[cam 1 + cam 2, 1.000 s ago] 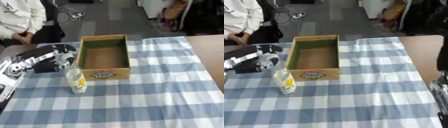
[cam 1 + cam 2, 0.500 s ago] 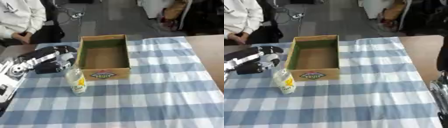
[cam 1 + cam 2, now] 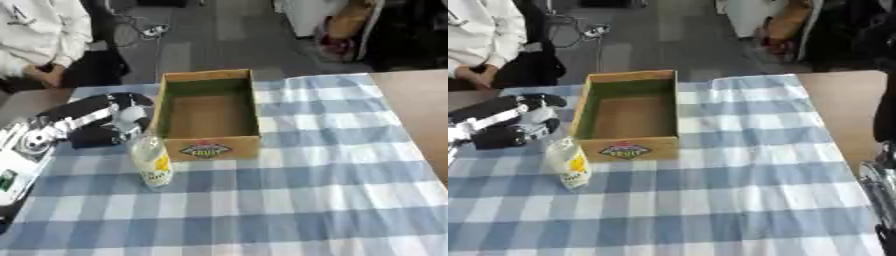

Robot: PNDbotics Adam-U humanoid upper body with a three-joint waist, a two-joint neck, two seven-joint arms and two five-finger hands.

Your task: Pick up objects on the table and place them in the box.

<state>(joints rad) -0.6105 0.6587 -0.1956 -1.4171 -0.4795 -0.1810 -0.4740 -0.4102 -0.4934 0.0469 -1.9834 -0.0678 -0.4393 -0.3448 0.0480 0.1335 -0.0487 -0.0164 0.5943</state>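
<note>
Closing In on the Bottle Beside the Box

Reaching in from the left edge, the left robot hand [image 3: 109, 120] sits just behind and to the left of the bottle [image 3: 152, 161], its dark fingers curled near the bottle's pale cap. Whether they actually touch the cap cannot be told from either view, but that hand is open. Compared with a second ago, the arm has hardly moved, while the bottle itself stands upright in the same spot on the checked counter [image 3: 289, 200], just outside the front left corner of the box [image 3: 208, 110]. Nothing has been lifted yet.

Moving rightward, the cardboard box lies open and looks empty (its green inner walls and brown floor both show), with a printed label on the front face. To its right the cloth carries nothing else, so the bottle appears to be the only object to move.

My reading is that the grasp is being set up and the task has barely begun. At the far right edge of the right eye view, a sliver of the right arm shows, and the right robot hand itself is partly visible
</note>
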